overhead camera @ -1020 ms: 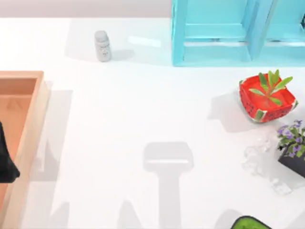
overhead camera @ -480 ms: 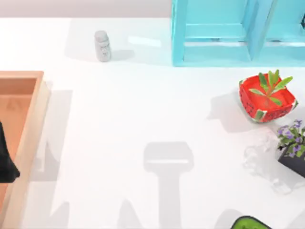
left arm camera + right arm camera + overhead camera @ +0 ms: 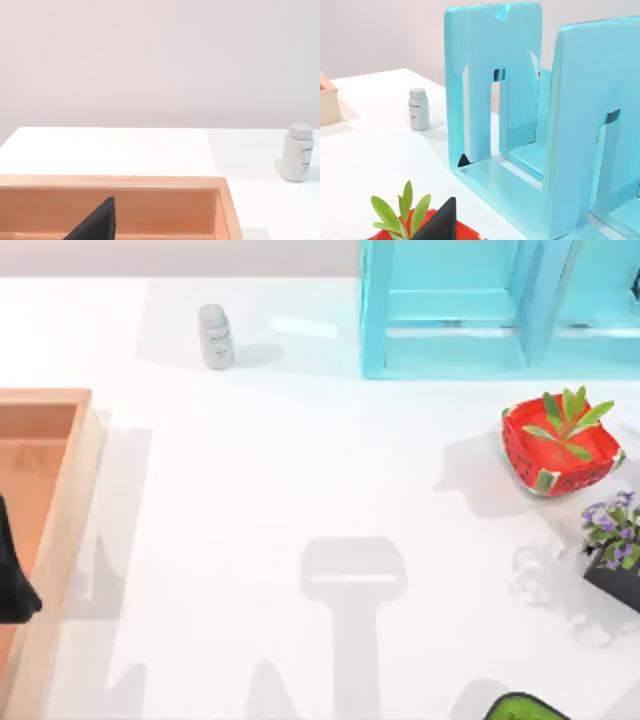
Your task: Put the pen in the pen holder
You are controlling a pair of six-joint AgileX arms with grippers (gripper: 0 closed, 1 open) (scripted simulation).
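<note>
left gripper: at the desk's left edge, over the tray; its dark tip is in the left wrist view
left jaws: cannot tell whether wide, narrow or holding
right gripper: out of the top view, off its right side; the plant's leaves show beside its tip in the right wrist view
right jaws: cannot tell either
pen: cannot place it; nothing pen-like on the desk near either set of jaws
holder: cannot pick it out for sure; only the flower plant's patchy shadow lies on the desk next to the flower pot
bottle: upright, ahead of the left jaws, well apart
rack: beyond the right jaws, past the red pot, its bays bare as far as I see
green thing: at the near edge, cut off, unidentified
progress: not settled. The scene fits a pen waiting somewhere out of frame, or a pen already dropped into a holder out of frame
left to do: I'd judge nothing can be confirmed as done; pen-in-holder needs a sighting of both
</note>
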